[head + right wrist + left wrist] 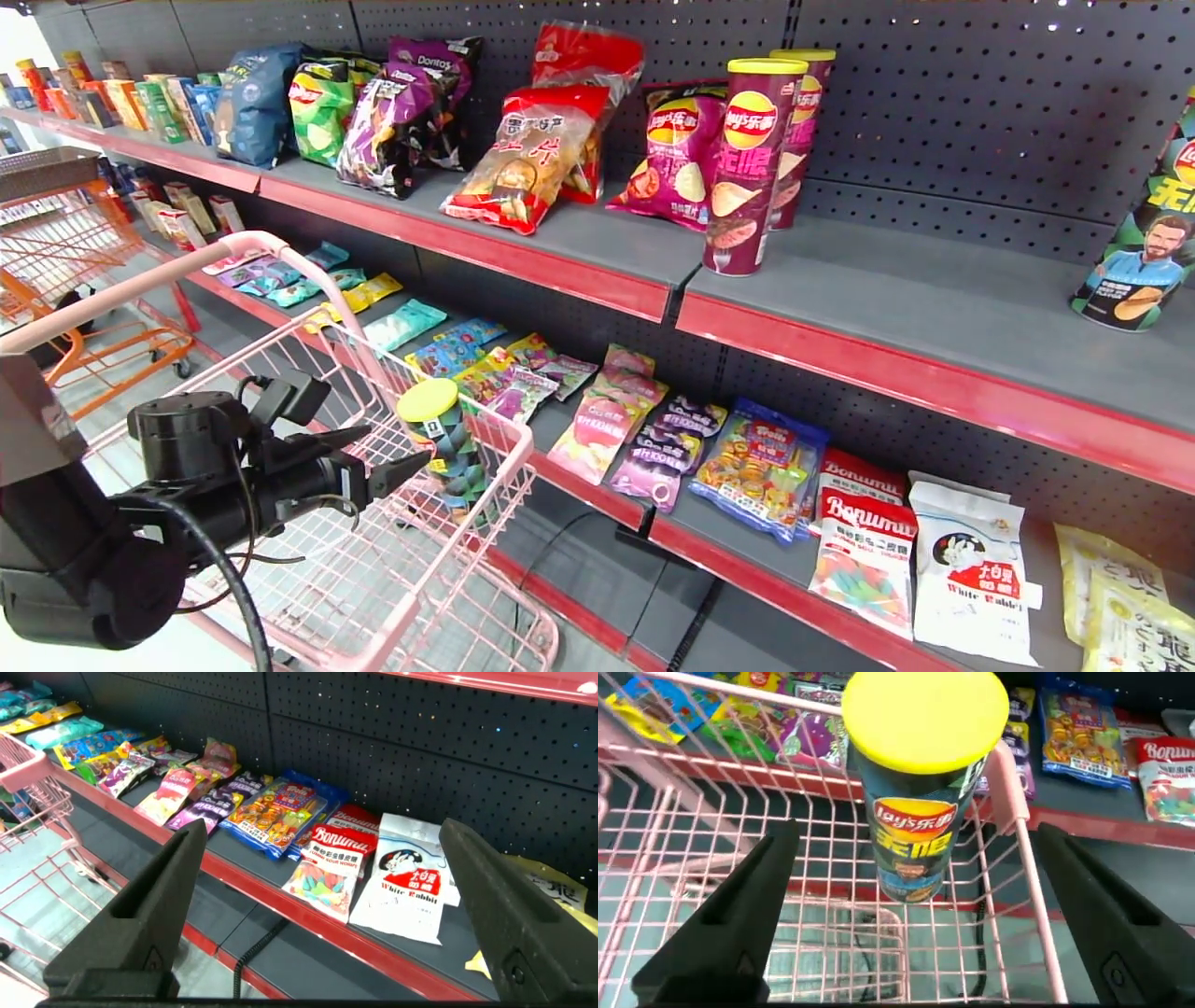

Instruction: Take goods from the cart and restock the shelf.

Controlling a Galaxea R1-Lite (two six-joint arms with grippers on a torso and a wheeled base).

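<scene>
1. Pickup from the cart [509, 446] is the step in hand. The left gripper [401, 448] sits low over the pink wire basket, its jaws spread wide and pinching nothing.
2. The can [446, 439], dark with a yellow lid, stands upright in the far right corner of the cart, against the wire wall. It is in line with the gap between the jaws but not yet touched. How close the tips are is hard to judge, perhaps just short of it.
3. The right gripper [322, 835] hangs in front of the lower shelf [252, 882] of flat snack bags, jaws likewise spread and empty.
4. Next move, as I judge it: bring the left jaws to either side of the can, close on its body below the lid, then lift straight up to clear the cart rim.
5. A likely place for it is the upper shelf [934, 308], where a look-alike can [1144, 233] stands at the far right with bare board beside it.
</scene>
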